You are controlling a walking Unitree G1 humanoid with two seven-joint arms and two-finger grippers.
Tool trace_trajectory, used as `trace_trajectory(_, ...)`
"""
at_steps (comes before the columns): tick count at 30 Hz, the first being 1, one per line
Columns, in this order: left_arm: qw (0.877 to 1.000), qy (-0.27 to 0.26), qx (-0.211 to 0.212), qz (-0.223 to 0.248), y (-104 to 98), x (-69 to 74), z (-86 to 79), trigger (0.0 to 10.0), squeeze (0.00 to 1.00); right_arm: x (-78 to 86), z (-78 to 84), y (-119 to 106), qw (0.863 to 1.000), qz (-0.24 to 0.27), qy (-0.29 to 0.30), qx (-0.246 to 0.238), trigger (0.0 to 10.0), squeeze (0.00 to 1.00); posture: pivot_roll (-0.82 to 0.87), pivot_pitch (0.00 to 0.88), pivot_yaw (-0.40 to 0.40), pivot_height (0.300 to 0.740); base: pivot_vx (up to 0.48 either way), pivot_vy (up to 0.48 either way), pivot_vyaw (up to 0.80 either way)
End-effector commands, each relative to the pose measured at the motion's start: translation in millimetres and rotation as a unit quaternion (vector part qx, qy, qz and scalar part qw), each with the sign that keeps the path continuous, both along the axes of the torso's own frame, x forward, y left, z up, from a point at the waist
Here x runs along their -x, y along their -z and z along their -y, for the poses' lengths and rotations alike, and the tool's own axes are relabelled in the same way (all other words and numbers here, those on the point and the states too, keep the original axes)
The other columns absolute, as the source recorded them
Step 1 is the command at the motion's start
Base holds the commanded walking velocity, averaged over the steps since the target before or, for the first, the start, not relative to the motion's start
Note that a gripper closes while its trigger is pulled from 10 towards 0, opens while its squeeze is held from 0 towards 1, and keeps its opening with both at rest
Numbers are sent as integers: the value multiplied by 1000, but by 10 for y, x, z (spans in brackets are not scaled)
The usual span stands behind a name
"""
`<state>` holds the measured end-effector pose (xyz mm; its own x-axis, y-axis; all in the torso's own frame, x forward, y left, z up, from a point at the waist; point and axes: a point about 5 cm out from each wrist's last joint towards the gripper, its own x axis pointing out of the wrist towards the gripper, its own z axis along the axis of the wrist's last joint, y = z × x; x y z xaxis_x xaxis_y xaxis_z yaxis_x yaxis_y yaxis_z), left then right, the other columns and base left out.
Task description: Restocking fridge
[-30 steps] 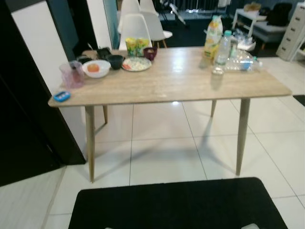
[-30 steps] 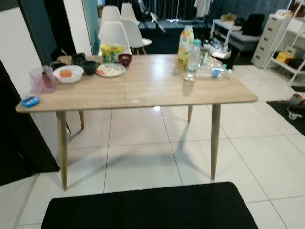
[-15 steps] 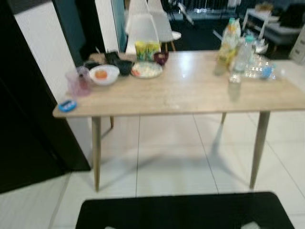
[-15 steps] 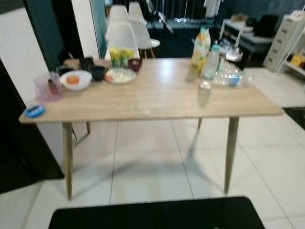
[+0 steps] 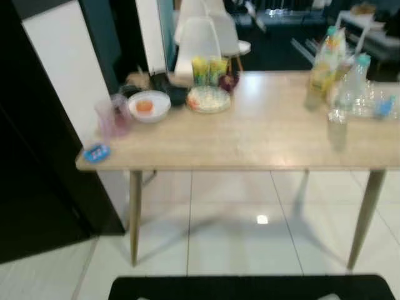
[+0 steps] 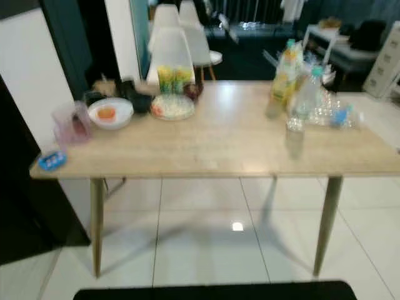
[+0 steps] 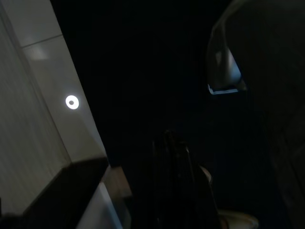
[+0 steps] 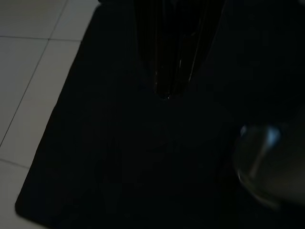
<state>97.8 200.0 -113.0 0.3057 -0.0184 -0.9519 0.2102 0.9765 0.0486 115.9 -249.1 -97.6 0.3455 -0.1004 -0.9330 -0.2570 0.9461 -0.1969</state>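
Several groceries sit on the wooden table (image 5: 250, 137): a juice bottle (image 5: 320, 65) and water bottle (image 5: 354, 84) far right, a white bowl (image 5: 149, 105) and plate (image 5: 209, 99) far left. Both grippers hang idle over the black mat (image 8: 124, 157) (finger gap too dark to tell).

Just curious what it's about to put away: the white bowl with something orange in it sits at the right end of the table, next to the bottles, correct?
Not quite. The white bowl with something orange in it sits toward the left end of the table, near the pink cup; the bottles stand toward the right end. The right eye view shows this.
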Motion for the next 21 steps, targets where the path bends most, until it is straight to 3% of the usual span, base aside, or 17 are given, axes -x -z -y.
trace_trajectory(1, 998, 4, 24, 52, -58, -262, 154, 10000, 0, 74, 1, 21, 1000, -10, 8, -2, 10000, 0, -3, 0, -38, 740, 251, 0, 0)
trace_trajectory(9, 998, 5, 19, 53, -60, -264, 143, 10000, 0, 66, -1, 20, 1000, -11, 4, -1, 10000, 0, 1, 0, -39, 740, 299, 0, 0)
trace_trajectory(17, 998, -2, 17, 59, -75, -302, 111, 10000, 0, 38, -17, 17, 1000, -7, 2, -2, 10000, 0, 3, 0, -37, 740, 0, 0, 0)
trace_trajectory(21, 998, 0, 19, 56, -74, -302, 113, 10000, 0, 36, -24, 18, 1000, -8, 2, -3, 10000, 0, 7, 0, -37, 740, 0, -352, 0)
